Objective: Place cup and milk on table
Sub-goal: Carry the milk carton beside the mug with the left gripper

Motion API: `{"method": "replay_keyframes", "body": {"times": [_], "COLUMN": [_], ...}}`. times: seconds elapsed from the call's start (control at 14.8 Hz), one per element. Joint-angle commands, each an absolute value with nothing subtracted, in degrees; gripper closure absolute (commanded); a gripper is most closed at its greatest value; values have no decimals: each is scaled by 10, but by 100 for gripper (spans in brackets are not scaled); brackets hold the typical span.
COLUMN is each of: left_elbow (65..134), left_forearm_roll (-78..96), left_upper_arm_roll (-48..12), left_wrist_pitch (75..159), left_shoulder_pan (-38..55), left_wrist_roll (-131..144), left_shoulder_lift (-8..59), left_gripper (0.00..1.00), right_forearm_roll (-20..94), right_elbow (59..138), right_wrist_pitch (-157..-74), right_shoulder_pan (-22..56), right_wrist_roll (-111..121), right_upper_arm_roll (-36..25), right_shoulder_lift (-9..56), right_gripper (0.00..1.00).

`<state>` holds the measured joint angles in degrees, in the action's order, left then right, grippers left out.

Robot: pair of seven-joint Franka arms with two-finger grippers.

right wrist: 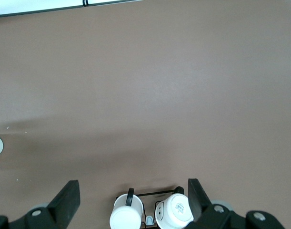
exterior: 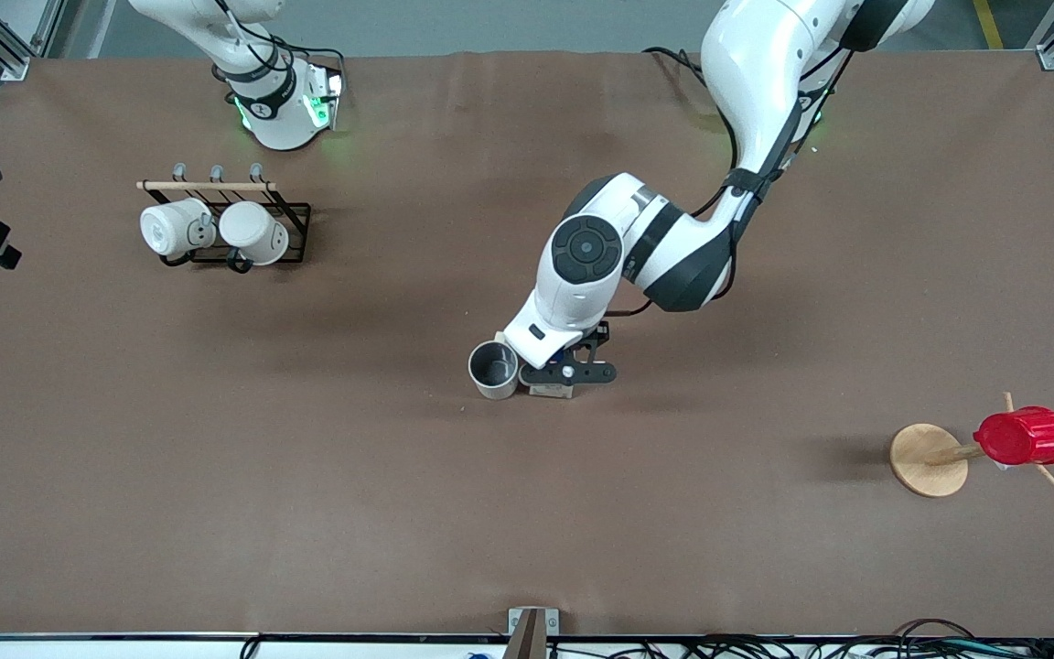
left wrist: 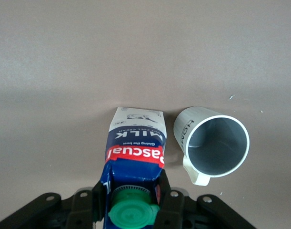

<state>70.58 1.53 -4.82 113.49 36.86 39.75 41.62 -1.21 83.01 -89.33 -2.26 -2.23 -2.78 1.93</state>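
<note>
Two task things sit together mid-worktop: the cup (exterior: 494,369) upright on the worktop (exterior: 527,513), and the milk (exterior: 552,389) just beside it, toward the left arm's end. In the left wrist view the milk (left wrist: 135,157) stands between the left end effector's (left wrist: 134,200) fingers (left wrist: 167,198), which are opening at its upper body beside the green cap (left wrist: 131,214). The cup (left wrist: 214,145) is near the carton with a narrow gap showing; its handle (left wrist: 196,174) does not touch the carton.

Whether the carton base rests fully on the worktop cannot be told; it looks down or nearly so.

Step in hand, as judged: setting down and letting go of the milk. To do it well: confirm the base is flat before opening further, open the fingers evenly so neither drags the carton sideways into the cup, then lift straight up clear of the cap before any sideways travel. The carton is light and tall for its footprint, so a snagged finger could tip it.

The right end effector (right wrist: 133,202) waits over the worktop near its base, above the rack (exterior: 243,233) with two white mugs (exterior: 216,229), fingers spread and holding nothing. A red cup (exterior: 1024,436) hangs on a wooden stand (exterior: 928,459) toward the left arm's end, untouched.
</note>
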Motion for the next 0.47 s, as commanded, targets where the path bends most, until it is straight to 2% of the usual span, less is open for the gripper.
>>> {"method": "replay_keyframes", "body": {"times": [0.0,0.4], "left_elbow": [704,717], "left_forearm_roll": [25,26], "left_upper_arm_roll": [-47,-47], "left_wrist_pitch": [1129,1122], "left_shoulder_pan": [368,364], "left_wrist_roll": [400,406], "left_shoulder_lift": [410,372], "left_gripper": [0,0], "right_forearm_roll": [0,-2], "right_elbow": [831,831], "right_wrist_pitch": [-893,-894], "right_shoulder_pan": [-33,-33], "right_wrist_roll": [-18,-18], "right_upper_arm_roll": [-24,-24], "right_shoulder_lift": [15,15], "right_gripper": [0,0]}}
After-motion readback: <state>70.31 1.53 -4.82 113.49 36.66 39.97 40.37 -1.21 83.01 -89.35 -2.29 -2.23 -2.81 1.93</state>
